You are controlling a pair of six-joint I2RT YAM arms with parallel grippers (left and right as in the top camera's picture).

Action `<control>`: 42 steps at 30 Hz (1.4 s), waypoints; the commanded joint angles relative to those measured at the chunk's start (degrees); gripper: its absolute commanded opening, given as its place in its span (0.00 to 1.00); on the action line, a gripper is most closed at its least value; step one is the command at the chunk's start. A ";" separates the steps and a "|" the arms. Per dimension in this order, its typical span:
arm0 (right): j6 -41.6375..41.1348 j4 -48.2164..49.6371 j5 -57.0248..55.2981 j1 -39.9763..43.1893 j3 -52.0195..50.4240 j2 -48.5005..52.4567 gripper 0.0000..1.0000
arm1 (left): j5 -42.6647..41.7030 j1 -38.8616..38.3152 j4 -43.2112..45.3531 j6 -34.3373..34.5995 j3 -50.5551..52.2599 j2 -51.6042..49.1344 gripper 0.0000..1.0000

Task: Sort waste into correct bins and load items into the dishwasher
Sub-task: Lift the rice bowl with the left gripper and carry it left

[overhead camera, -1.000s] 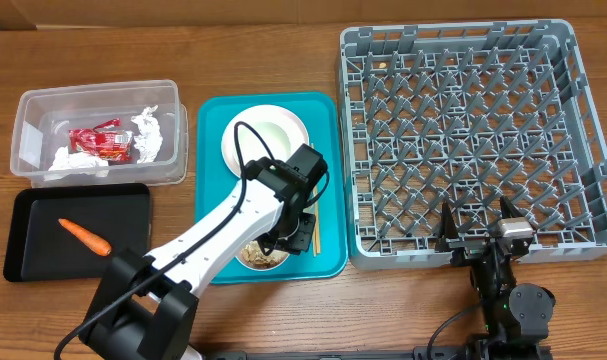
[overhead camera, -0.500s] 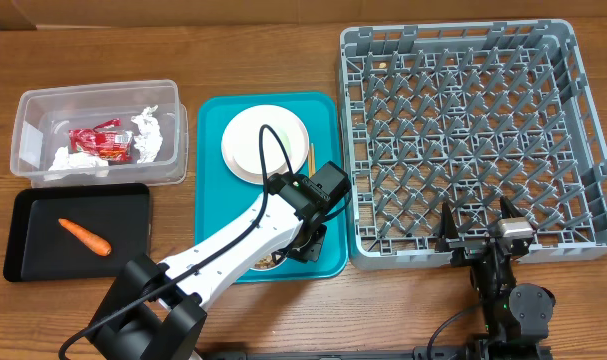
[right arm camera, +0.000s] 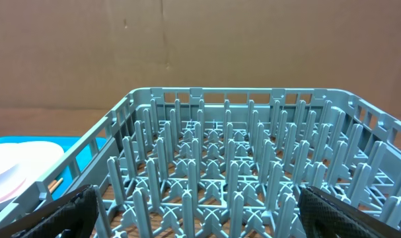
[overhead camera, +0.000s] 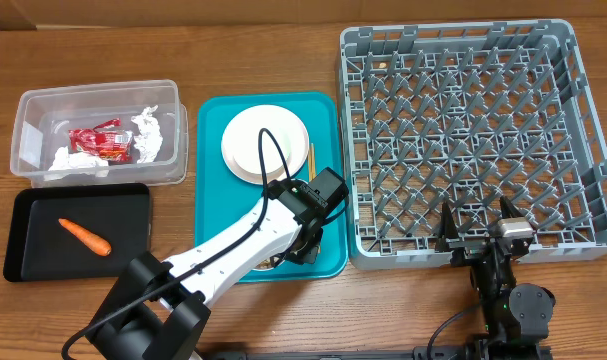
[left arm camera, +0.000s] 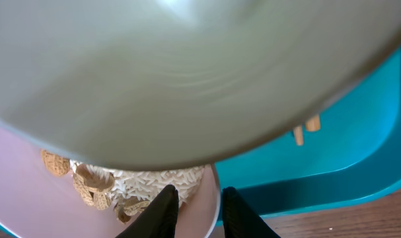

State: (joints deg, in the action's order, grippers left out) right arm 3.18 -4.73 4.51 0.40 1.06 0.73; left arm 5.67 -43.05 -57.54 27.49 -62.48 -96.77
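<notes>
**Entry 1, my left gripper** (left arm camera: 201,213): the jaws are drawn close around the rim of the scrap bowl (left arm camera: 22,185) but not yet gripping it, low in the wrist view. Rice grains (left arm camera: 160,180) and nut crumbs (left arm camera: 81,186) lie loose inside it.

**Entry 2, pale curved dish** (left arm camera: 187,66): it fills the top of that view, very near my camera. I cannot tell which dish it is.

**Entry 3, teal tray** (overhead camera: 209,170): at centre of the overhead frame, it holds the plate (overhead camera: 266,144), the chopsticks (overhead camera: 311,158) and the scrap bowl, which sits under my arm.

**Entry 4, bins:**
- The black tray (overhead camera: 43,260), lower left, holds the carrot (overhead camera: 86,237).
- The clear tub (overhead camera: 98,92), upper left, holds the wrapper (overhead camera: 101,142) and tissues (overhead camera: 148,135).

**Entry 5, dish rack** (overhead camera: 473,130): it takes up the right of the frame. My right gripper (overhead camera: 475,232) sits at its lower edge with its jaws spread wide, holding nothing.

**Hazards, as I judge them:**
- A thin rim pinch lets the bowl pivot or slip, dumping scraps onto the teal tray.
- Any tilt on the way to a bin sheds crumbs onto the table.
- The pale dish blocks my view, so I may knock it.
- My arm may sweep the chopsticks.
- If the bowl is racked unemptied, scraps fall through the grid.
</notes>
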 commanded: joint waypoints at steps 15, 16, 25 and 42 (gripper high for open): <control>-0.22 0.31 0.09 0.33 -0.61 -0.57 1.00 | 0.70 -0.26 2.71 0.79 3.30 -0.31 0.21; -0.22 0.31 0.07 0.33 -0.61 -0.57 1.00 | 0.70 -0.28 2.67 0.79 3.30 -0.31 0.20; -0.22 0.31 0.09 0.33 -0.61 -0.57 1.00 | 0.74 -0.26 2.14 0.59 3.28 -0.31 0.04; -0.22 0.31 0.07 0.33 -0.61 -0.57 1.00 | 5.97 2.23 -8.28 4.50 -6.29 0.46 0.04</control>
State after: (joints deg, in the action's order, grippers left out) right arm 3.20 -4.69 4.51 0.40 1.06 0.73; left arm 9.78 -41.41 -64.64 30.17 -65.28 -96.77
